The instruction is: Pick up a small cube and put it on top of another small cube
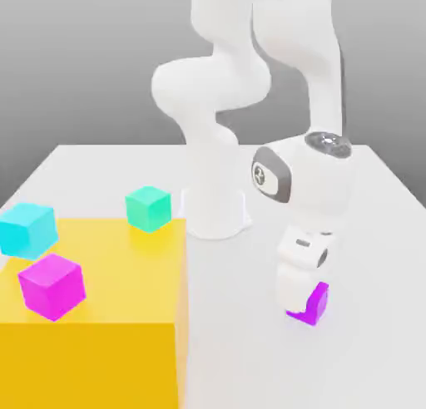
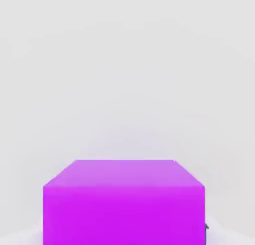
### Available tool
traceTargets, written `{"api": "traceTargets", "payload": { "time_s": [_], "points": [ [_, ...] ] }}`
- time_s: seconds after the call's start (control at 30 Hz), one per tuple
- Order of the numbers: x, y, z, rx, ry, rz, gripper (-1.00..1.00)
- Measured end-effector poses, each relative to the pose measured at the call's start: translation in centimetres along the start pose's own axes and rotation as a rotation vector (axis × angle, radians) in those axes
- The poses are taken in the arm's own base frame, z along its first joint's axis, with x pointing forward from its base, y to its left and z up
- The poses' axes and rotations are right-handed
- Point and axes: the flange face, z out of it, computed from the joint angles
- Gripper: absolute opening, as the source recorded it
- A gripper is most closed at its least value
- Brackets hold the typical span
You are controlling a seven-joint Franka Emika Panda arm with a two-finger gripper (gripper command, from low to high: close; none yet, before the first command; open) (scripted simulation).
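The small cube (image 1: 318,304), glossy violet-purple, rests on the white table (image 1: 374,258) at the exterior view's right. My gripper (image 1: 303,301) points straight down over it, shut on it, and its white hand hides the cube's left part. The hand view looks onto the same small cube (image 2: 123,204) from close by. A pinker magenta cube (image 1: 52,285) sits on top of a large yellow block (image 1: 108,316) at the exterior view's left.
A cyan cube (image 1: 27,229) sits at the yellow block's far left edge and a teal cube (image 1: 148,208) at its far edge. The arm's white base (image 1: 215,212) stands mid-table behind the block. The yellow block is tall and wide.
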Motion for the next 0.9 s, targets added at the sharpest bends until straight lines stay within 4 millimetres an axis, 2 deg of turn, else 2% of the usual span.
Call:
{"api": "traceTargets", "payload": {
  "time_s": [0.27, 0.33, 0.4, 0.53, 0.67, 0.8, 0.9],
  "points": [
    [0.5, -0.1, -6.2, 0.006, 0.010, 0.007, -1.00],
    [2.7, 0.0, -8.3, 0.038, 0.047, 0.054, -1.00],
    [5.6, 1.6, -10.2, 0.054, 0.061, 0.094, -1.00],
    [10.7, 6.5, -13.9, 0.062, 0.066, 0.147, -1.00],
    [14.5, 12.8, -18.0, 0.065, 0.068, 0.193, -1.00],
    [16.7, 19.9, -22.6, 0.066, 0.071, 0.236, -1.00],
    [17.2, 25.7, -26.2, 0.064, 0.073, 0.269, -1.00]
  ]
}}
